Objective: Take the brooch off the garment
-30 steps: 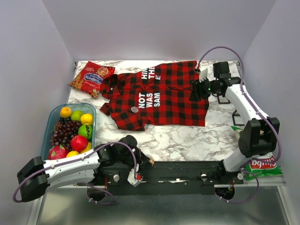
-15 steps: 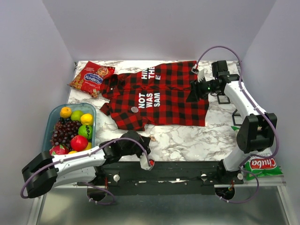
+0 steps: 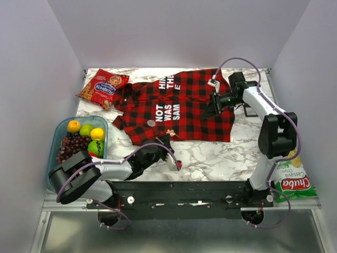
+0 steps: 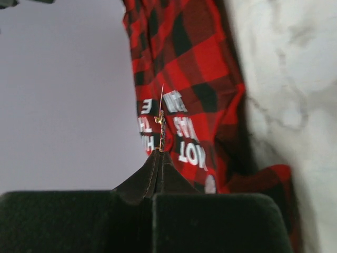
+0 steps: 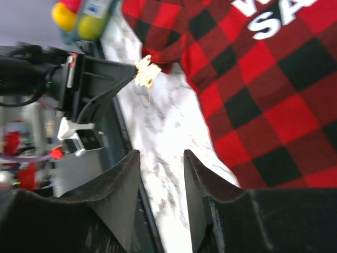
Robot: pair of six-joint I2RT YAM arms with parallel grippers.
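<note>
**Operator:** Where is the brooch?

**Technician:** The brooch (image 3: 151, 123) is in the left gripper's fingertips, above the garment's lower hem. It is already detached. The garment lies spread on the bench (image 3: 210, 153).

**Operator:** What is the condition of each gripper?

**Technician:** The left gripper (image 3: 169, 135) has its fingers together, clamped on the small gold brooch that projects from the tip. The tip is at the hem. Whether it touches the cloth cannot be told. The right gripper (image 3: 209, 113) has its fingers apart with nothing between them. It is over the right half of the garment, well apart from the brooch.

**Operator:** What faults are likely from here?

**Technician:**
1. The left gripper is occupied, so it probably cannot take anything else without first releasing the brooch.
2. The thin projecting point may snag the cloth and drag the garment.
3. The brooch is small and flat, so a pinch may slip off it.
4. The brooch is held only by the fingertips, so it could drop onto the cloth.
</note>
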